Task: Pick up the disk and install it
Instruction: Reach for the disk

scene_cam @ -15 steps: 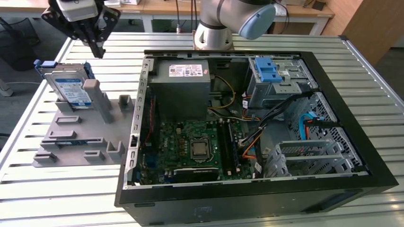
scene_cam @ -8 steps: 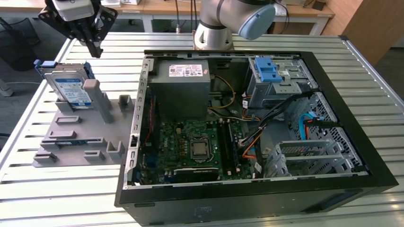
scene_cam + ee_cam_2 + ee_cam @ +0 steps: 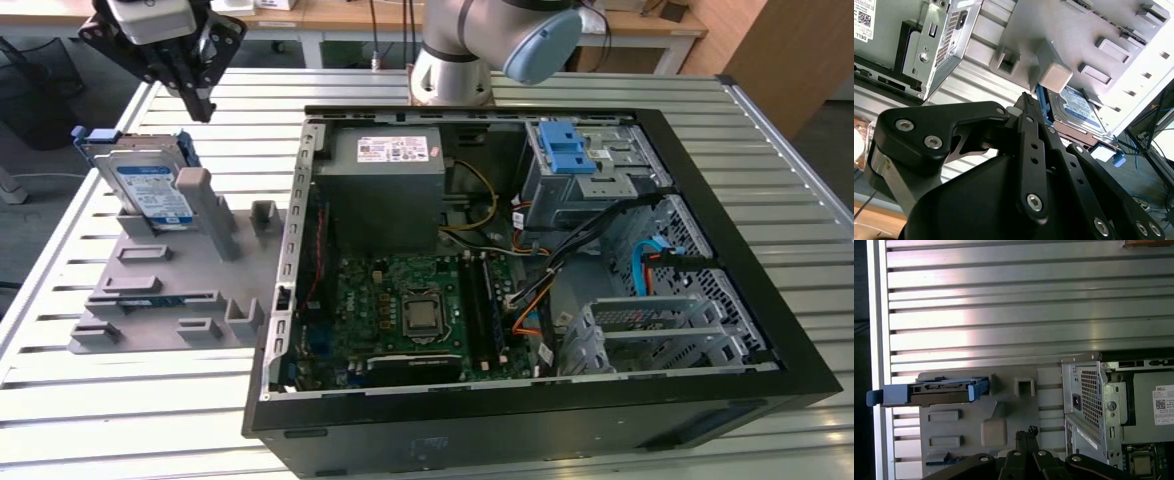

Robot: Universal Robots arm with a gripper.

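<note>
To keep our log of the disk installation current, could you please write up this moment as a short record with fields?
disk: upright in the grey fixture, not picked up
fixture place: on the slatted table, at the exterior view's left of the computer case
gripper: shut, empty, raised over the fixture near the disk, touching nothing
computer case: open, motherboard exposed
drive bay: inside the case, blue latch piece on top
task state: disk not installed
</note>
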